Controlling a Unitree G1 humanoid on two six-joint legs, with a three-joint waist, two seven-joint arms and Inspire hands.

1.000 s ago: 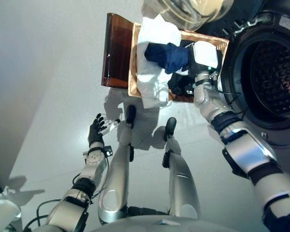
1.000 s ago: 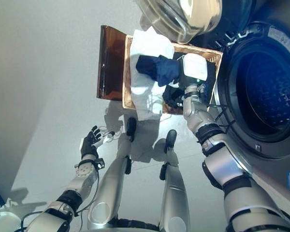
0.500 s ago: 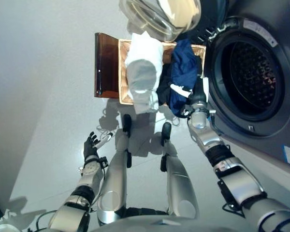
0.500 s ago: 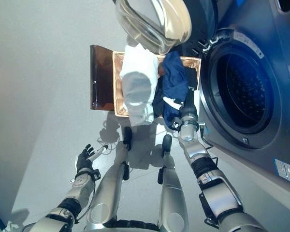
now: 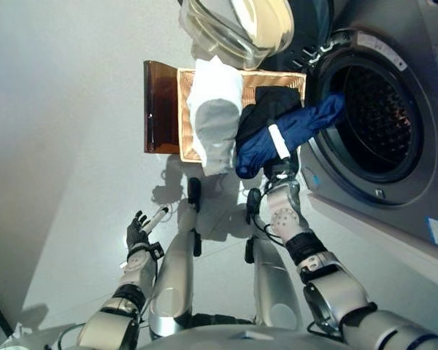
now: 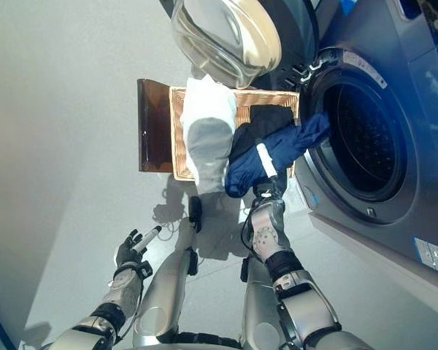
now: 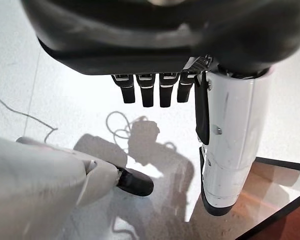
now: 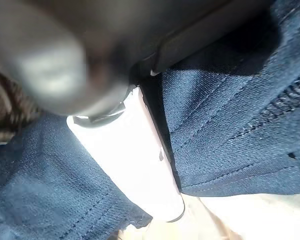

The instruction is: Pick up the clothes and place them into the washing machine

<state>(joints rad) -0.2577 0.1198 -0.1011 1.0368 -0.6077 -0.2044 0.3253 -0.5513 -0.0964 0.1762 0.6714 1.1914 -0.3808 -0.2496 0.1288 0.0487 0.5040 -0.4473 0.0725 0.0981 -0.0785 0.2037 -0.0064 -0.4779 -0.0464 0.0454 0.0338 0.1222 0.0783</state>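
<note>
**Midway: navy garment lifted toward the washer drum, more laundry left in the basket**

Roughly, the task looks partly done, going by how things lie. At the near left, the left hand (image 5: pixel 139 228) hangs idle over the floor, its fingers relaxed and apart, holding nothing. Farther off stands a brown panel (image 5: pixel 158 106), touching the left side of a wicker laundry basket (image 5: pixel 185 109). A white garment (image 5: pixel 215 117) is draped over the basket's near rim, and a black garment (image 5: pixel 274 100) lies in its right half; both remain to be moved.

Right of the white garment, the right hand (image 5: pixel 280 165) is clamped on a navy blue garment (image 5: pixel 299 127), white thumb pressed across the cloth. That garment is held up in the air, its far end reaching the mouth of the washing machine drum (image 5: pixel 378 120) but not yet clearly inside. I cannot tell whether any clothes already lie in the drum.

At the far right, the dark grey washing machine (image 6: pixel 416 175) stands with its round glass door (image 6: pixel 226 36) swung open above the basket. The floor (image 5: pixel 66 146) is smooth, pale grey and glossy.
</note>
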